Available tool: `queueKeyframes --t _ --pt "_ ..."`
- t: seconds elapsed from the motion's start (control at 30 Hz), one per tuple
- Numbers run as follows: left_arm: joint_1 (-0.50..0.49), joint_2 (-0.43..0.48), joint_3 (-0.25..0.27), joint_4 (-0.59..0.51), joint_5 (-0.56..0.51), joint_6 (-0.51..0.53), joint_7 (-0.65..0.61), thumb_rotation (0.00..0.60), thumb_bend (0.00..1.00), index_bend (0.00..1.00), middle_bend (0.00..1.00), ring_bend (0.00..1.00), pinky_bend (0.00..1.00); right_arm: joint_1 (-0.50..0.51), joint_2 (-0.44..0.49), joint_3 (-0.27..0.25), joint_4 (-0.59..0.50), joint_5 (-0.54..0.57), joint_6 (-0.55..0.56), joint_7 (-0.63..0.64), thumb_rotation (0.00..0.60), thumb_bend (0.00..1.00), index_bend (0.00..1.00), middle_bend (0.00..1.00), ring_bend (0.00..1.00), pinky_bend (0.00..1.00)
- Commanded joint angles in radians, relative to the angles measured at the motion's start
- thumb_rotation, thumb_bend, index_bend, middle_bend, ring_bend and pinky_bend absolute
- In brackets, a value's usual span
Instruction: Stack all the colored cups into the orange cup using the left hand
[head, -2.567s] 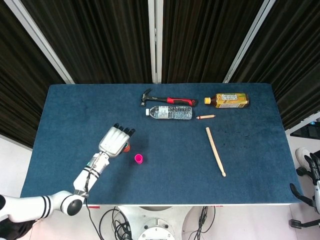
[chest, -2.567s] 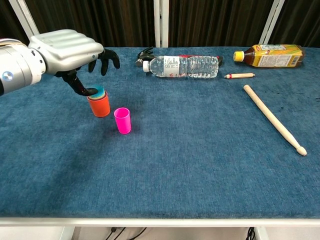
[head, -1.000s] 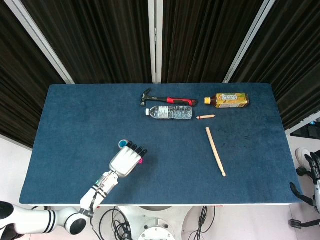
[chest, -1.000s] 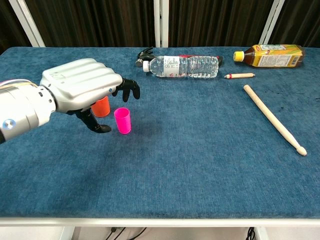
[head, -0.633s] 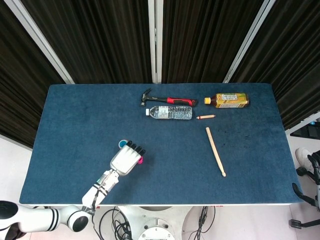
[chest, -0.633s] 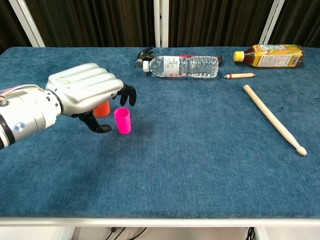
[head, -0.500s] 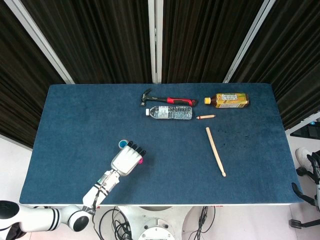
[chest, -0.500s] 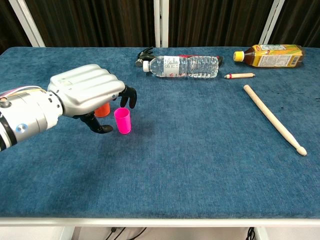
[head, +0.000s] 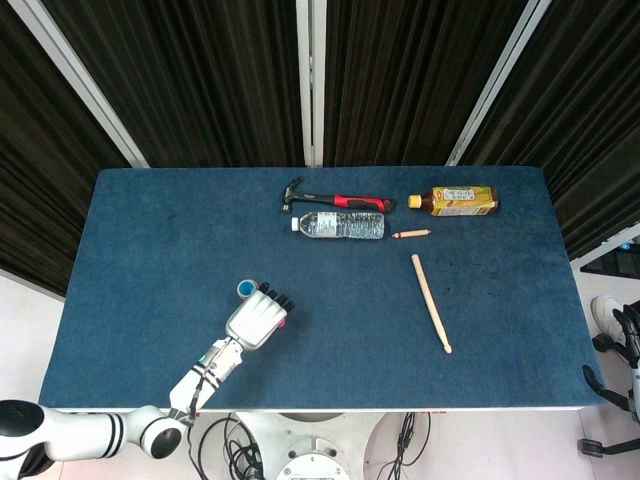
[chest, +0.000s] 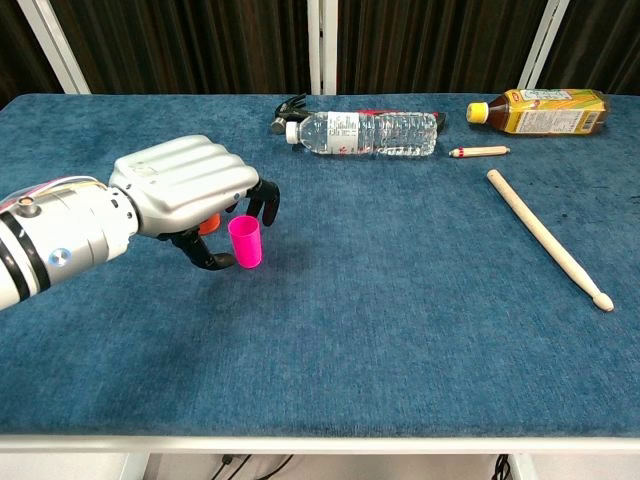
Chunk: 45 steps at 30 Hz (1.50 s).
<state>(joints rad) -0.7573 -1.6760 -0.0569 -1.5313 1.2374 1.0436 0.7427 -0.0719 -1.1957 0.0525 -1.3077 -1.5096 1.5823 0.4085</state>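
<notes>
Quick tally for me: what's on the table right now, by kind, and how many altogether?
Cups: at least 3 showing, pink cup and orange cup, with a blue cup nested inside the orange one
Bottles: 2, water bottle and tea bottle
Hammer: 1
Drumstick: 1
Small wooden stick: 1
Total: at least 8

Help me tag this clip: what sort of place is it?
Probably a robot test lab: dark curtains behind a blue-clothed table holding unrelated props, like a hammer and drumstick.
</notes>
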Motion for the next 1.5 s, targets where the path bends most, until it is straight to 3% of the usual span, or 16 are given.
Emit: queueKeyframes --t 0.03,0.67,1.1,1.3,1.5 --pt "0.0 -0.002 -0.002 0.001 0.005 0.0 -0.009 0.6 0.26 0.43 0.43 0.45 0.35 0.0 -0.001 0.0 0.002 0.0 -0.001 0.001 0.6 0.22 0.0 0.0 0.0 0.0" --pt "-0.011 -0.018 -0.006 0.036 0.046 -0.007 -0.036 0.6 0.31 0.5 0.48 0.54 0.4 -0.005 -0.009 -0.001 0.022 0.004 0.0 0.017 0.6 0.22 0.0 0.0 0.0 0.0" --pt "0.013 0.085 -0.017 -0.123 0.106 0.084 0.04 0.6 0.31 0.5 0.48 0.53 0.39 -0.006 -0.009 0.0 0.018 -0.001 0.007 0.012 0.6 0.22 0.0 0.0 0.0 0.0" --pt "0.027 0.155 -0.035 -0.166 0.07 0.095 0.061 0.6 0.31 0.5 0.48 0.53 0.39 -0.007 -0.007 -0.002 0.011 -0.006 0.011 0.005 0.6 0.22 0.0 0.0 0.0 0.0" --pt "0.025 0.171 -0.065 -0.125 -0.018 0.06 0.029 0.6 0.31 0.49 0.48 0.53 0.39 -0.008 0.0 -0.002 -0.004 -0.012 0.021 -0.003 0.6 0.22 0.0 0.0 0.0 0.0"
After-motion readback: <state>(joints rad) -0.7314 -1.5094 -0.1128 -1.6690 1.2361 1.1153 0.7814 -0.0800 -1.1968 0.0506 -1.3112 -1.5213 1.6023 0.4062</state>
